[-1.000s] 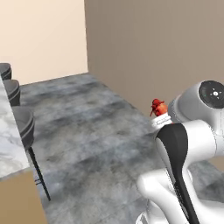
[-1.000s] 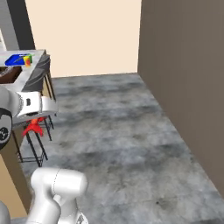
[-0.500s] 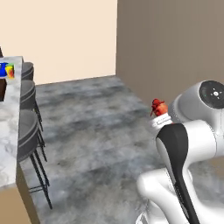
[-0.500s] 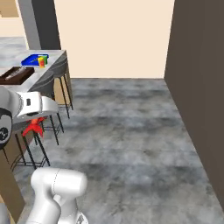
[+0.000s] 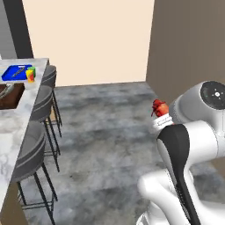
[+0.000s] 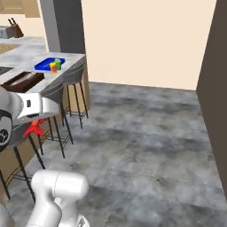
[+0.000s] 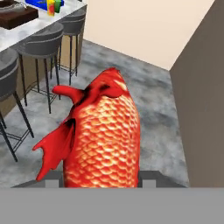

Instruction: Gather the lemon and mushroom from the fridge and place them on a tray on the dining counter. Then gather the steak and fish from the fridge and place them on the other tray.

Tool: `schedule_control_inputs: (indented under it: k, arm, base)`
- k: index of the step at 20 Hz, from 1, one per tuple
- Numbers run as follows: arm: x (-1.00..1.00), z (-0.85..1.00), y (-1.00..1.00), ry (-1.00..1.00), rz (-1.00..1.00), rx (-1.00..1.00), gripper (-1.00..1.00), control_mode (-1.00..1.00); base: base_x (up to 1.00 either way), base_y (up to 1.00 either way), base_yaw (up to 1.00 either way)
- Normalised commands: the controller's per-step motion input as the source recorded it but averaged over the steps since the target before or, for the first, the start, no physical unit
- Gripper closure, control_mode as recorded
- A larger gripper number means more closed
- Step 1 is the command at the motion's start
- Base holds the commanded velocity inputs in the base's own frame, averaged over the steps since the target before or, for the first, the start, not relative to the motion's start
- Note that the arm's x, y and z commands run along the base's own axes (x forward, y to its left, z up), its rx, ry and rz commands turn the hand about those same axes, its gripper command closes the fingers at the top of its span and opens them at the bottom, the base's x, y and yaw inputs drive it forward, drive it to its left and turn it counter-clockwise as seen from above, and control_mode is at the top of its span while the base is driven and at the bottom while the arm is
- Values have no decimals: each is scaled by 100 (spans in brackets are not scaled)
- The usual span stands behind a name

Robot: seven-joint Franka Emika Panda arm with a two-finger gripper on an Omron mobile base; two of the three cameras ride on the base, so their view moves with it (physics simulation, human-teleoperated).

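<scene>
- The gripper (image 7: 99, 183) pinches the red fish (image 7: 98, 135) at its lower body; the long axis runs straight out along the fingers, head away.
- The other tray (image 6: 48, 63), bright blue, sits on the dining counter (image 6: 31, 60), well apart, ahead and to the robot's left; the brown tray (image 6: 22, 80) lies nearer along the same top.
- The arm is folded close, with the fish (image 5: 159, 107) carried high beside its shoulder.
</scene>
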Motion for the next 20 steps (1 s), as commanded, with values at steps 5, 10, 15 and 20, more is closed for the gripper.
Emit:
schedule_control_inputs:
  k: [5, 10, 15, 20]
  arm:
    - [0, 0, 0, 0, 0, 0, 100, 100]
    - [0, 0, 0, 0, 0, 0, 100, 100]
    - [0, 0, 0, 0, 0, 0, 100, 100]
    - [0, 0, 0, 0, 0, 0, 100, 100]
  base:
    - [96, -42, 32]
    - [98, -42, 31]
    - [97, -45, 30]
    - [96, -45, 31]
